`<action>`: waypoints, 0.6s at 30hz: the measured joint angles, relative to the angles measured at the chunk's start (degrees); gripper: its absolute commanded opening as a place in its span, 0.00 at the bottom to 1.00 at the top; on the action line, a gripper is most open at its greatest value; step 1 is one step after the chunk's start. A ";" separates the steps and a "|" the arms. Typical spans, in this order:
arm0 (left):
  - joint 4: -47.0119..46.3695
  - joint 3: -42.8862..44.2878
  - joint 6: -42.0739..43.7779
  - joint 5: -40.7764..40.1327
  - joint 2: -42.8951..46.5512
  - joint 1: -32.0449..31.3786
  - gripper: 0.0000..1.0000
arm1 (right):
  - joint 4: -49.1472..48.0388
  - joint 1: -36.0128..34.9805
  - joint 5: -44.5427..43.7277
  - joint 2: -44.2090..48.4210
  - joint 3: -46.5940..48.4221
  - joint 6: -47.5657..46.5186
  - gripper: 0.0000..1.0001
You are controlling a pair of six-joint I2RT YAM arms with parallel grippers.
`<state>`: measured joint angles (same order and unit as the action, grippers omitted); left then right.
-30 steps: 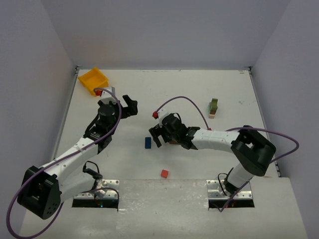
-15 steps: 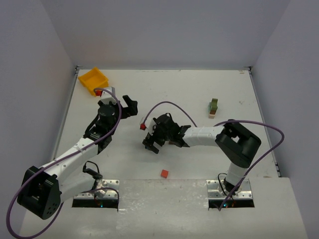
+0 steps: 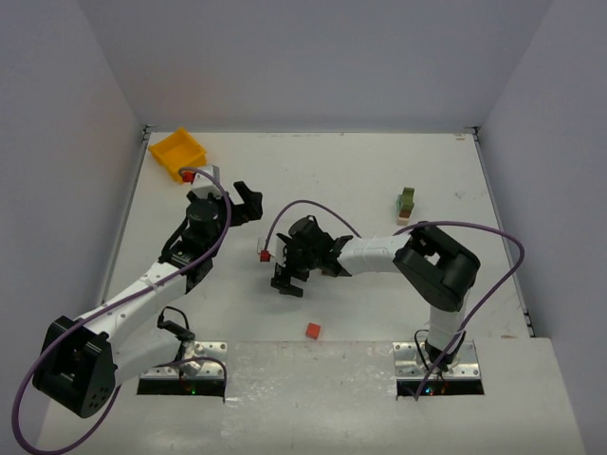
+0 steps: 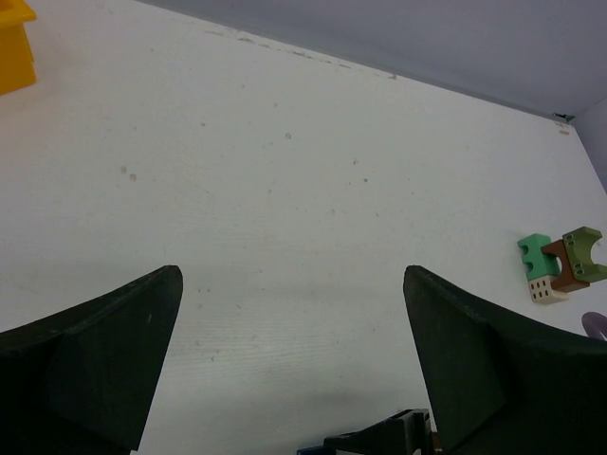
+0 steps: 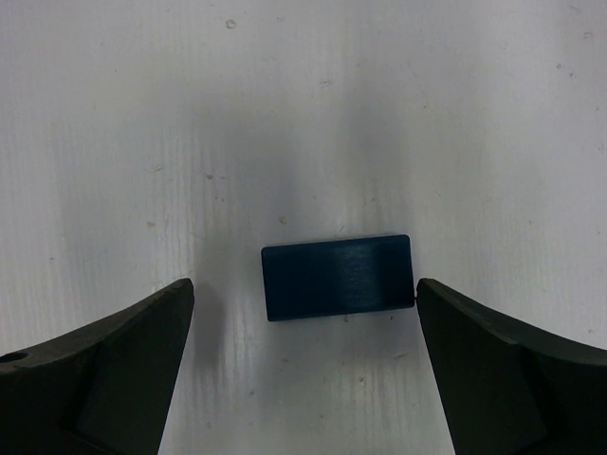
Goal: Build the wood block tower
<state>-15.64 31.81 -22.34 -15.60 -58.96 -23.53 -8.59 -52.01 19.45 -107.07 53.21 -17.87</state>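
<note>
Wood block tower (image 3: 406, 204) (image 4: 560, 270): short stack on the bench (image 3: 360, 171), well off to the right of both end effectors, nothing touching it. It is too small in the top view to count pieces. The left wrist view shows green, brown, an olive arch and a pale dotted block bunched together; how they stack is unclear.

Blue block (image 5: 338, 277): flat on the bench between the right end effector's fingers, hidden under that end effector in the top view.

Right end effector (image 3: 287, 281) (image 5: 303, 289): fingers spread wide, straddling the blue block and gripping nothing. One fingertip is just beside the block's end, contact can't be told. The other is clearly apart from it. The fingers are down at the bench.

Orange-red block (image 3: 313, 330): loose on the bench, on the near side of the right end effector, apart from it.

Left end effector (image 3: 248, 201) (image 4: 292, 284): spread wide, empty, over bare bench. The finger bases are cut off at the bottom of the wrist view.

Yellow bin (image 3: 178, 153) (image 4: 13, 47): back-left of the left end effector, cropped at the corner in the wrist view.
</note>
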 measured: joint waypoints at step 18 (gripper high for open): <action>-0.02 -0.02 0.04 0.24 0.00 0.00 1.00 | 1.37 0.00 0.47 -2.99 3.19 -1.46 0.37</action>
<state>-15.66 31.79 -22.31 -15.35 -58.96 -23.53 -7.22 -52.01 19.93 -110.06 56.40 -19.34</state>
